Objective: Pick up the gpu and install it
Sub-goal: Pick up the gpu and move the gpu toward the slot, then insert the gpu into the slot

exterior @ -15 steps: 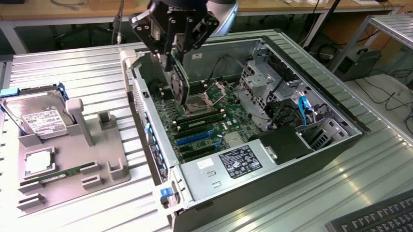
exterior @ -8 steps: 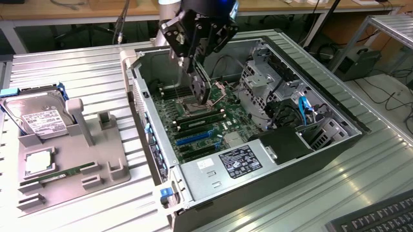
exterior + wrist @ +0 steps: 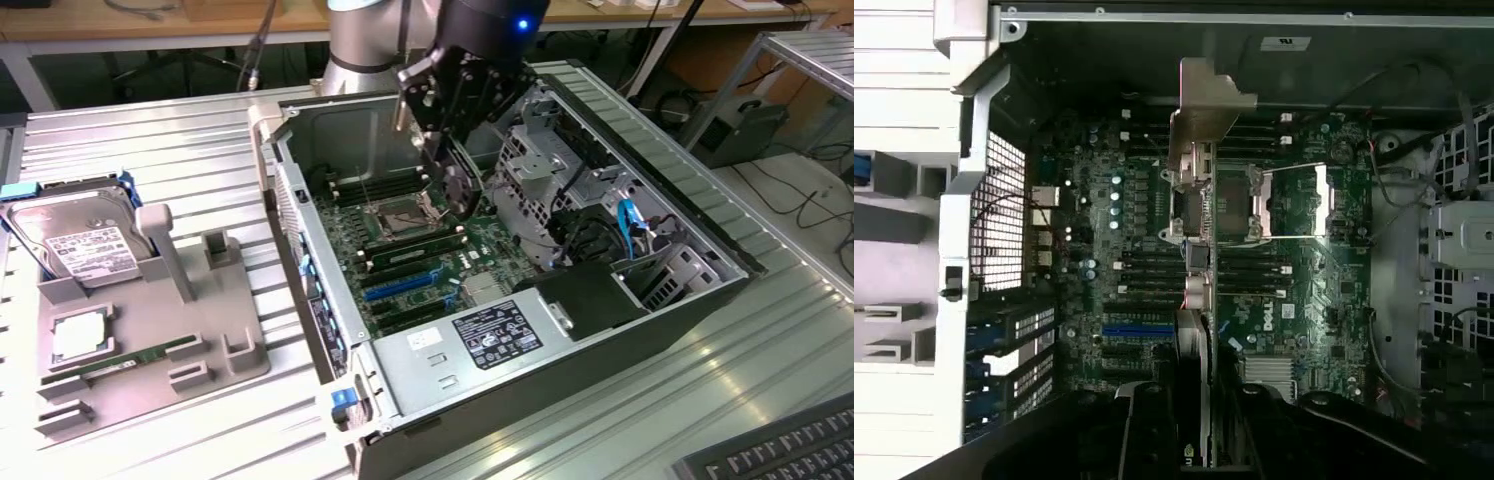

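My gripper [image 3: 451, 120] hangs over the open computer case [image 3: 667, 330] and is shut on the gpu [image 3: 458, 185]. The gpu is a thin dark card held on edge, and it reaches down towards the motherboard [image 3: 427, 262] without touching it. In the wrist view the gpu [image 3: 1194, 210] is seen edge-on, running away from my gripper [image 3: 1194, 405] to its silver bracket [image 3: 1206, 105]. It hovers beside the CPU socket [image 3: 1284, 200]. The blue expansion slot [image 3: 1139, 329] lies off to one side of the card, as does the same slot [image 3: 400, 288] in the exterior view.
On the exterior view's left, a grey parts holder [image 3: 174, 330] carries a silver hard drive [image 3: 80, 240], a processor chip [image 3: 78, 335] and a green memory stick [image 3: 127, 362]. Inside the case are a drive cage [image 3: 561, 170] and a labelled power supply [image 3: 497, 335]. A keyboard [image 3: 787, 455] lies at the lower right.
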